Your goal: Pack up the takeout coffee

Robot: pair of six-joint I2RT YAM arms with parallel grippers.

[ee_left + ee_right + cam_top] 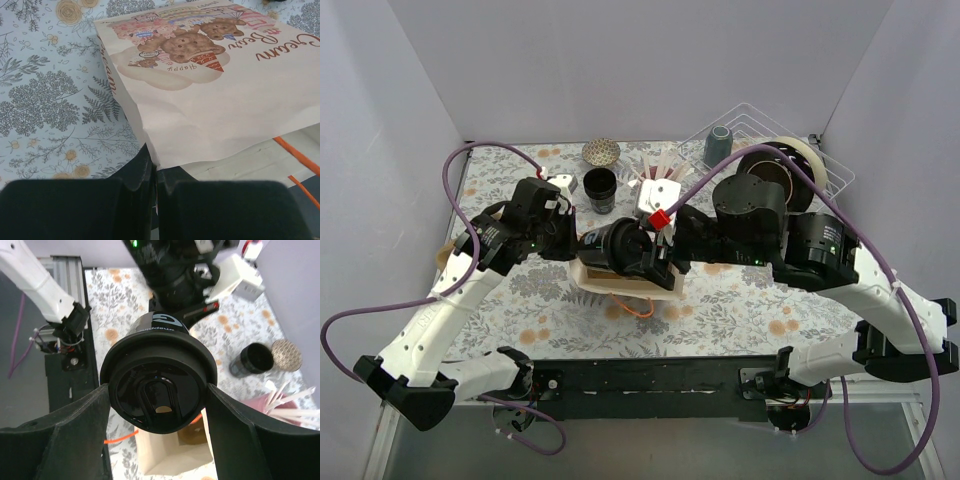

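Two tools hang over a floral counter [740,300] inside lilac walls [620,60]. The left tool [155,186] pinches the paper bag [225,100]. The right tool [159,392] clamps the takeout coffee [158,372], with a lidless cup [252,359] beyond.

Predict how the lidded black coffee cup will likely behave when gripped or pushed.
The takeout coffee looks glossy, so it may slip in the right gripper. Round and held sideways, it would probably roll if released.

Left hand [155,172] fingers tight together, right hand [157,390] wide in a grip, both arms inward.
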